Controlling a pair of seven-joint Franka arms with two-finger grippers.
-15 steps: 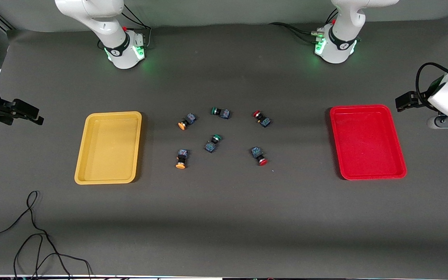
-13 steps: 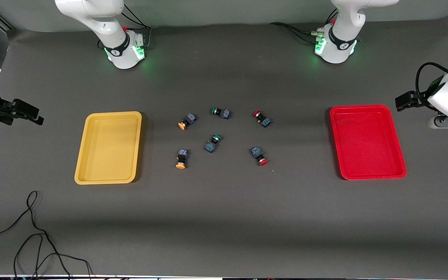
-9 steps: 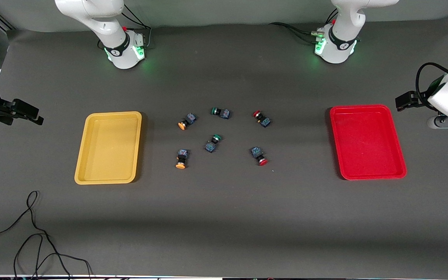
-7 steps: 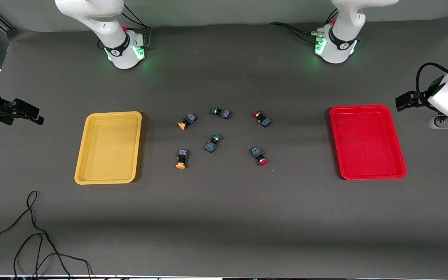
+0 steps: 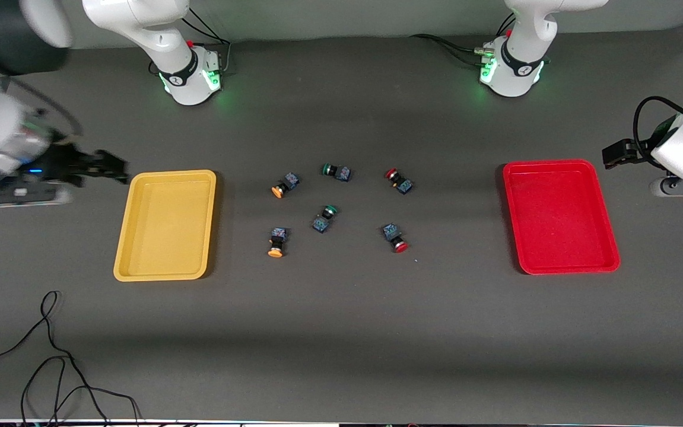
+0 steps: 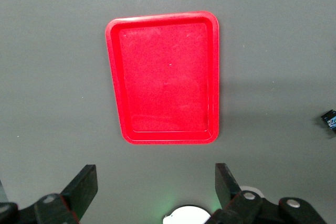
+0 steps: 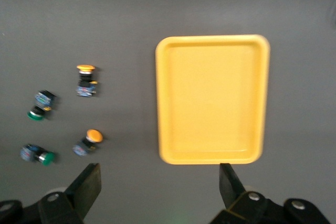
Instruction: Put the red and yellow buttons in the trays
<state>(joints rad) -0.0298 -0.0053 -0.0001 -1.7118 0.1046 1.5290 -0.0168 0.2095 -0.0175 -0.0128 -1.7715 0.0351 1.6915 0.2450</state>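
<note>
Worktop: a dark grey worktop [image 5: 341, 332] carried two trays and six small push-button switches.

Yellow tray: the mustard yellow tray [image 5: 166, 224] lay toward the right arm's end of the worktop, with nothing in it.

Red tray: the bright red tray [image 5: 559, 216] lay toward the left arm's end, also with nothing in it.

Yellow buttons: one yellow-capped button [image 5: 283, 185] lay on its side in the middle cluster; the second yellow-capped button [image 5: 276, 242] lay nearer the front camera. Both were on the bare worktop, between the trays and closer to the yellow one.

Red buttons: one red-capped button [image 5: 399, 179] and a second red-capped button [image 5: 395, 237], nearer the camera, lay on the worktop on the cluster's red-tray side.

Green buttons: two green-capped switches [image 5: 336, 171] [image 5: 323, 218] lay in the middle of the cluster.

Right gripper: the right gripper [image 5: 101, 166] hovered over the worktop just beside the yellow tray's corner, fingers spread apart and holding nothing.

Left gripper: the left gripper [image 5: 617, 154] hung over the worktop beside the red tray, fingers apart and empty; this arm appeared to wait.

Progress: nothing was yet placed; all four buttons remained to be picked and sorted.

Loose cable: a black cable [image 5: 50, 356] trailed at the worktop's near corner.
</note>
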